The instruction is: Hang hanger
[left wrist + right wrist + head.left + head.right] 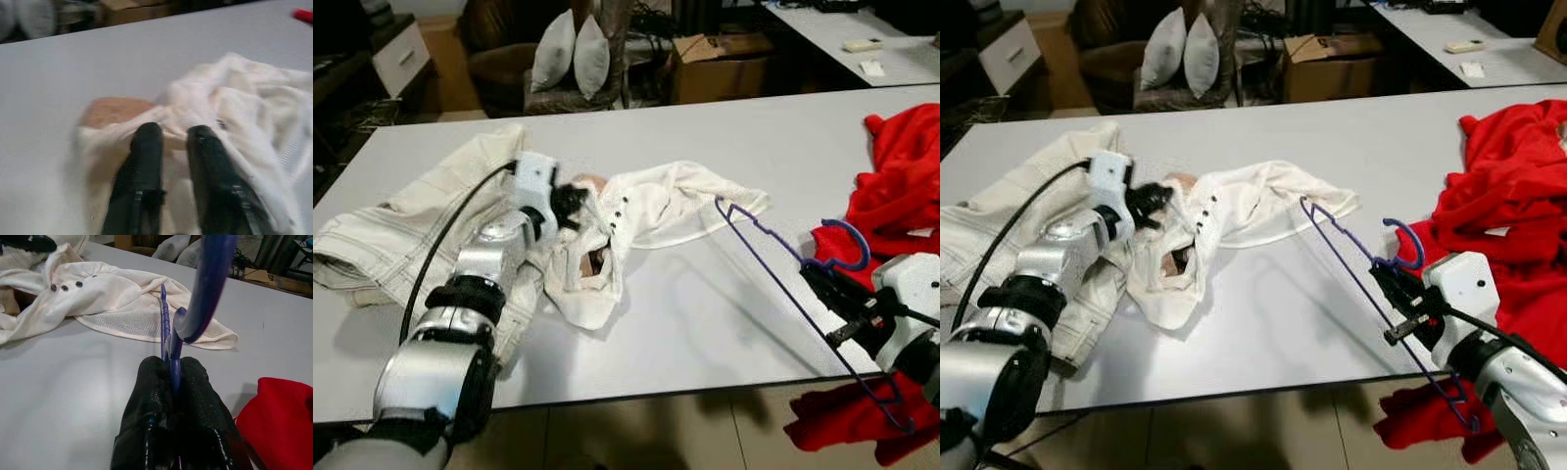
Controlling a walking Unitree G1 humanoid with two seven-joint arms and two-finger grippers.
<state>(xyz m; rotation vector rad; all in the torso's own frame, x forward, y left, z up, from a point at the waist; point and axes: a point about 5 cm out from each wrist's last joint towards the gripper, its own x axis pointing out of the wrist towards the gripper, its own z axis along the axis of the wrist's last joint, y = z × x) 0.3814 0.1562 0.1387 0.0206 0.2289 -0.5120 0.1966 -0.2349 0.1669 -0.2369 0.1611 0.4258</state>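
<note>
Looks like we're mid-prep on this one; our right gripper [1393, 294] is clamping the purple hanger [1351, 250] just below its hook, frame sticking out ahead of it toward the white shirt [1234, 211]; our left gripper [576, 203] is reaching forward, fingers slightly apart and moving just above the shirt; next we're probably feeding the hanger's tip into that neck opening.

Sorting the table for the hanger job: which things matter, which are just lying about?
In the job:
purple hanger, held by right gripper
white shirt, at left gripper

Lying about:
beige jacket
red garment
pillows
</note>
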